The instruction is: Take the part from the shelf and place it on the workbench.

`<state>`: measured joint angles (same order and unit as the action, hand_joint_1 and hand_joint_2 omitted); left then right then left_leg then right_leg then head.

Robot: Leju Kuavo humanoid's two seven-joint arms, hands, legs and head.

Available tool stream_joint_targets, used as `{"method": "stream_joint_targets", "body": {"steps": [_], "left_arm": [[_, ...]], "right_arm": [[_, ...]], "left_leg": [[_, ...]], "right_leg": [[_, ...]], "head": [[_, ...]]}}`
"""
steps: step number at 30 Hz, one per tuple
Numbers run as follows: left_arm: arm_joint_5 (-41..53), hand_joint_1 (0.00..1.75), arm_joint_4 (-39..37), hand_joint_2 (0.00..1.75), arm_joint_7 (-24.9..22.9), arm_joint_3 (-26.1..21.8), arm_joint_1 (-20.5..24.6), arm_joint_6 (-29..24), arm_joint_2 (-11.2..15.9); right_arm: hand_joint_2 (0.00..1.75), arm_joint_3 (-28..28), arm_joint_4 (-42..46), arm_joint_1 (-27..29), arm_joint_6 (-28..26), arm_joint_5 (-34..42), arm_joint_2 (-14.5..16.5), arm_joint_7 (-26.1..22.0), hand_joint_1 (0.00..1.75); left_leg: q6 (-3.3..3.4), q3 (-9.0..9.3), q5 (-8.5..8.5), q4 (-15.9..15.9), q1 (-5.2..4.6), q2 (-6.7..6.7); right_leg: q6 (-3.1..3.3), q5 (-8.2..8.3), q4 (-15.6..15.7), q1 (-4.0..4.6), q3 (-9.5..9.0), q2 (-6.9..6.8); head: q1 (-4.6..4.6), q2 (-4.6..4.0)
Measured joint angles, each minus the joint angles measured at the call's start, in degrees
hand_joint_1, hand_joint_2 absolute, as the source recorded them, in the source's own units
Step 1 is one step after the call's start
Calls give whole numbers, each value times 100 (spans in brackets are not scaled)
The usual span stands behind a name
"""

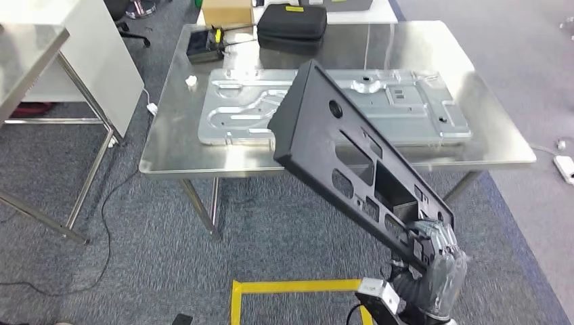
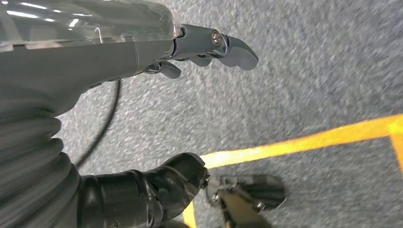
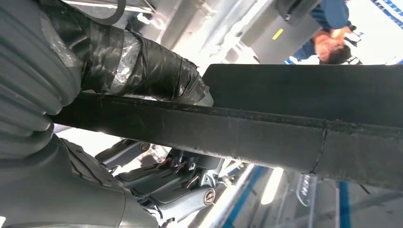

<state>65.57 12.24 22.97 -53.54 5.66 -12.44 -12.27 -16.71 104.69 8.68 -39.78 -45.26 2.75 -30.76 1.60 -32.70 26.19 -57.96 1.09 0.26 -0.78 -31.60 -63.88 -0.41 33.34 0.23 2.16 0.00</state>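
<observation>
A long black plastic panel part (image 1: 345, 162) with several cut-outs slants up from the lower right of the head view, its far end hanging over the front edge of the steel workbench (image 1: 494, 128). My right hand (image 1: 440, 261) grips the panel's near end; in the right wrist view the thumb (image 3: 142, 66) presses on the panel's edge (image 3: 266, 128). My left hand (image 2: 209, 47) hangs over the grey carpet with its fingers apart and nothing in it.
On the workbench lie a large flat metal plate (image 1: 399, 108), a black zip case (image 1: 292, 26), a cardboard box (image 1: 227, 11) and a small black device (image 1: 203, 44). Another steel table (image 1: 27, 54) stands at left. Yellow floor tape (image 1: 291, 288) marks the carpet near me.
</observation>
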Motion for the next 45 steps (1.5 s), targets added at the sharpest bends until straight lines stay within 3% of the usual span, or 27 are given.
{"method": "stream_joint_targets", "body": {"steps": [2, 3, 4, 5, 7, 9, 11, 14, 15, 17, 18, 19, 20, 21, 22, 24, 28, 30, 33, 34, 35, 36, 38, 39, 40, 43, 45], "left_arm": [[9, 0, 0, 175, 1, 2, 19, 4, -1], [12, 0, 0, 175, 0, 3, 24, 6, -2], [15, 0, 0, 175, -1, 4, 23, 8, -3], [19, 0, 0, 175, -3, 5, 20, 11, -5], [32, 0, 0, 175, -7, 9, 15, 20, -10], [47, 0, 0, 175, -10, 17, 28, 28, -13], [59, 0, 0, 175, -14, 27, 44, 35, -13], [68, 0, 0, 175, -18, 43, 58, 40, -12], [71, 0, 0, 175, -19, 48, 62, 40, -12], [74, 0, 0, 175, -20, 57, 62, 39, -12], [77, 0, 0, 175, -22, 61, 55, 41, -13], [79, 0, 0, 175, -25, 67, 44, 42, -13], [81, 0, 0, 175, -28, 72, 35, 43, -14], [84, 0, 0, 175, -29, 78, 30, 45, -14], [87, 0, 0, 175, -30, 83, 28, 47, -13], [91, 0, 0, 175, -31, 91, 36, 50, -3], [99, 0, 0, 175, -32, 110, 48, 55, 3], [102, 0, 0, 175, -31, 116, 46, 59, -2], [121, 0, 0, 175, -35, 133, 66, 78, -8], [130, 0, 0, 175, -43, 138, 66, 84, -9], [140, 0, 0, 175, -54, 140, 63, 87, -9], [153, 0, 0, 175, -65, 142, 62, 91, -10], [179, 0, 0, 175, -87, 149, 69, 98, -14], [188, 0, 0, 175, -97, 154, 78, 102, -17], [197, 0, 0, 175, -106, 160, 90, 104, -19], [220, 0, 0, 175, -125, 191, 126, 106, -20], [229, 0, 0, 175, -131, 218, 146, 109, -21]], "right_arm": [[175, -1, -1, -18, 0, -20, -3, 4, 175], [175, -1, -2, -21, 0, -26, -5, 8, 175], [175, -1, -4, -22, 0, -29, -7, 12, 175], [175, -1, -5, -26, 0, -31, -8, 17, 175], [175, -3, -8, -52, 0, -40, -11, 25, 175], [175, -16, -13, -100, 0, -52, -17, 35, 175], [175, -33, -19, -135, 0, -59, -26, 56, 175], [175, -55, -21, -176, 1, -68, -42, 93, 175], [175, -66, -22, -196, 1, -73, -48, 104, 175], [175, -83, -32, -228, 1, -84, -55, 125, 175], [175, -87, -41, -234, 2, -90, -57, 133, 175], [175, -89, -52, -236, 2, -96, -60, 144, 175], [175, -90, -61, -237, 2, -102, -63, 153, 175], [175, -91, -66, -241, 2, -110, -65, 163, 175], [175, -95, -67, -247, 2, -120, -67, 172, 175], [175, -106, -70, -276, 2, -136, -70, 179, 175], [175, -134, -75, -316, 1, -147, -84, 190, 175], [175, -137, -70, -359, 0, -153, -95, 190, 175], [175, -140, -81, -432, 0, -168, -122, 197, 175], [175, -142, -92, -447, 1, -173, -134, 208, 175], [175, -144, -103, -466, 1, -183, -147, 227, 175], [175, -149, -115, -501, 1, -197, -161, 250, 175], [175, -170, -138, -610, 0, -233, -187, 297, 175], [175, -186, -148, -674, 0, -248, -199, 314, 175], [175, -204, -156, -730, 1, -260, -208, 333, 175], [175, -238, -171, -860, 2, -296, -221, 389, 175], [175, -267, -180, -983, 2, -330, -230, 429, 175]], "left_leg": [[32, 18, 21, 5, -1, 2], [37, 28, 35, 3, 0, 2], [35, 47, 52, 0, 2, 1], [24, 75, 75, -5, 6, -1], [-19, 133, 136, -18, 13, -6], [-90, 147, 185, -42, -5, -7], [-160, 146, 199, -36, -24, -3], [-243, 99, 326, -192, -6, 2], [-258, -18, 452, -445, 0, 1], [-269, -435, 750, -1230, 3, -2], [-269, -643, 823, -1565, 3, -2], [-263, -776, 788, -1726, 3, -2], [-248, -800, 640, -1659, 2, -2], [-220, -712, 395, -1365, -3, -3], [-180, -568, 141, -962, -16, -5], [-99, -306, -113, -322, -61, -7], [-26, -168, -72, -51, -89, -14], [23, -66, -79, 53, -46, -15], [74, 51, -19, 94, -31, -9], [75, 90, 16, 93, -30, -11], [69, 136, 53, 91, -27, -15], [58, 191, 96, 87, -23, -19], [7, 301, 197, 72, -24, -25], [-29, 331, 244, 60, -31, -27], [-66, 345, 279, 54, -39, -28], [-161, 373, 340, 72, -41, -20], [-215, 296, 479, -165, -27, -16]], "right_leg": [[-43, -301, -764, -20, 416, -2], [-60, -363, -1056, -34, 600, -3], [-72, -311, -1159, -49, 696, -4], [-79, -133, -1012, -64, 665, -6], [-75, 330, -274, -88, 365, -20], [-38, 516, 288, -68, 133, -28], [20, 477, 383, -37, 109, -17], [146, 466, 438, -68, 48, -6], [188, 457, 460, -74, 13, -10], [249, 421, 466, -48, -34, -22], [266, 400, 466, -33, -58, -20], [276, 375, 466, -19, -88, -13], [279, 347, 465, -7, -127, -2], [275, 314, 465, 5, -177, 9], [269, 279, 466, 12, -220, 17], [227, 214, 459, 27, -258, 24], [88, 159, 493, 12, -286, 10], [32, 25, 256, 16, -209, -3], [-42, -335, -808, -32, 421, -7], [-64, -333, -1044, -54, 612, -8], [-82, -210, -1066, -76, 702, -10], [-93, 26, -857, -96, 678, -14], [-93, 531, -111, -113, 431, -25], [-73, 659, 195, -105, 307, -27], [-50, 694, 369, -90, 232, -26], [51, 613, 451, -69, 170, -14], [131, 580, 492, -89, 106, -11]], "head": [[2, 0], [3, 0], [2, 0], [3, 0], [4, 0], [1, 0], [-1, 0], [-6, 0], [-9, 0], [-14, 0], [-13, 0], [-14, 0], [-13, 0], [-14, 0], [-13, 0], [-10, 0], [-9, 0], [4, 0], [16, 0], [17, 0], [17, 0], [17, 0], [19, 0], [20, 0], [18, 0], [14, 0], [11, 0]]}}
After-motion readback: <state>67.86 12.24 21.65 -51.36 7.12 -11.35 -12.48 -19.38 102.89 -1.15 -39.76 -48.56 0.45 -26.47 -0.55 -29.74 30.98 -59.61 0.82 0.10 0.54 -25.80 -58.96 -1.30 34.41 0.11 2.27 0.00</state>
